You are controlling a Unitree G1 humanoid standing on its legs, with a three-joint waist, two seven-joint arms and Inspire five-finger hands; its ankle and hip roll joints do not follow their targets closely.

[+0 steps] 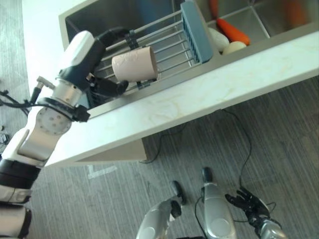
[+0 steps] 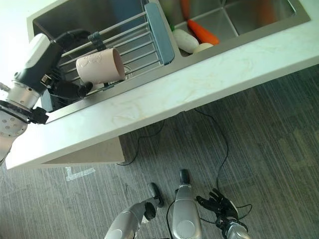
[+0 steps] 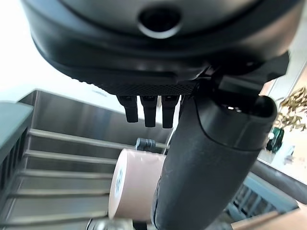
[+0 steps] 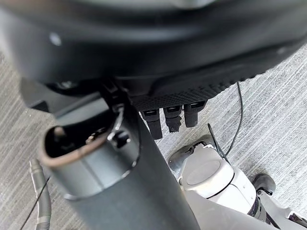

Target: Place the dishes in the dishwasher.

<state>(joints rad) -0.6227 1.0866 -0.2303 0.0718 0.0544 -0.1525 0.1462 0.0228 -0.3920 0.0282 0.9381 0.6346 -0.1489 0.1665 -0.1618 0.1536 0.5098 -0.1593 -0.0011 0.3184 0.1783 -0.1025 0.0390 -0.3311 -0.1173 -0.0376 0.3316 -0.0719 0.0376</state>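
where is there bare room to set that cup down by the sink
The pale counter strip in front of the sink is bare. The rack bars right of the cup are free. The right basin is crowded with vegetables; the left hand holds the cup.

Pretty bright overall, countertop (image 1: 209,94) is blown out white toward the upper left, sink (image 1: 279,17) contents look soft, wrist views blurry up close
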